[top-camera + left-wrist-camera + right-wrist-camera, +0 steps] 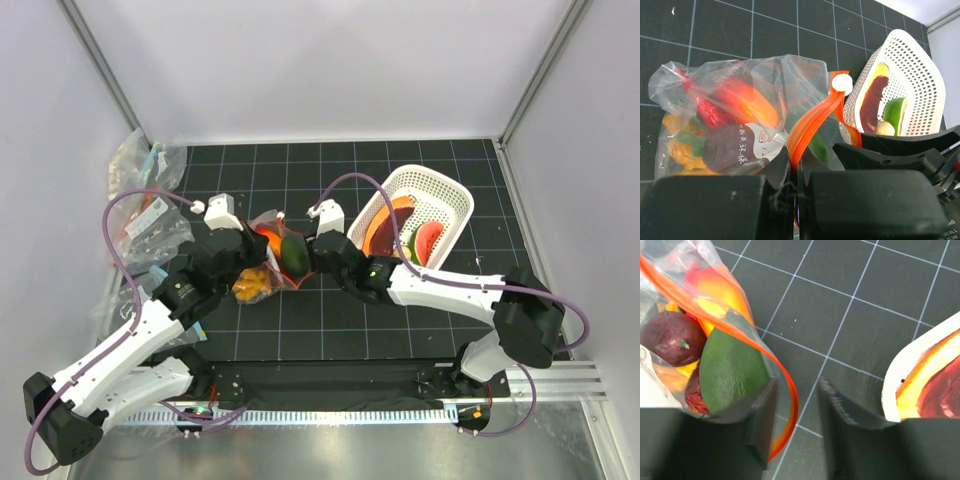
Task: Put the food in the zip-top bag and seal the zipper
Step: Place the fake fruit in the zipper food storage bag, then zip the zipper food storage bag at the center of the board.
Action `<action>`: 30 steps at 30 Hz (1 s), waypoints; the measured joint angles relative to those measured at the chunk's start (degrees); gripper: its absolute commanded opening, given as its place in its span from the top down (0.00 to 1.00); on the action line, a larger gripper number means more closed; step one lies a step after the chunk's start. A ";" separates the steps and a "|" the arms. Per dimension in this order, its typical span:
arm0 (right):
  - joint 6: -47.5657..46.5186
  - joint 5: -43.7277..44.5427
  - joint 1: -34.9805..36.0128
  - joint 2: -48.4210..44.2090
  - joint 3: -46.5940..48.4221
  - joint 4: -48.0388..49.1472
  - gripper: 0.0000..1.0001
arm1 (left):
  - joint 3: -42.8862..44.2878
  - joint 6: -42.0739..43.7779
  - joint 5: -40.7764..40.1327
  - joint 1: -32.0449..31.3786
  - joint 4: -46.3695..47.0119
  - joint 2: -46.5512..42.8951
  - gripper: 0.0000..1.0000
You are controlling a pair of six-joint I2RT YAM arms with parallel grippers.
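The clear zip-top bag [268, 262] lies at mid-table with toy food inside: a green piece [732, 371], a dark purple piece [667, 335], and red and orange pieces [735, 102]. My left gripper [797, 175] is shut on the red-orange zipper [812, 122]; its white slider [842, 83] sits at the strip's far end. My right gripper [797, 410] is open, and the zipper's curved end [790, 405] lies between its jaws near the left finger [760, 420]. In the top view the left gripper [248, 262] and right gripper [310, 256] flank the bag.
The white lattice basket [450, 200] stands tilted to the right of the bag, holding an orange and dark red slice [385, 226] and a green and red piece [428, 240]. It also shows in the wrist views [920, 75] [897, 380]. Clear bags with teal marks [150, 190] lie at far left.
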 measured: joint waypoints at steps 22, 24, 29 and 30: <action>-4.94 -12.33 0.00 -17.90 -10.54 11.67 0.99 | 4.90 2.82 18.62 -3.89 4.68 13.68 0.97; -5.46 -12.61 -0.02 -18.91 -11.04 11.87 0.99 | 4.90 3.30 17.05 -3.89 3.67 12.20 0.95; -6.27 -10.23 0.00 -26.95 -13.05 11.65 0.99 | 2.21 3.10 10.47 -3.89 3.58 2.43 0.90; -6.27 -8.52 0.00 -28.74 -13.42 11.69 0.99 | 1.73 2.97 9.68 -3.87 3.78 1.07 0.90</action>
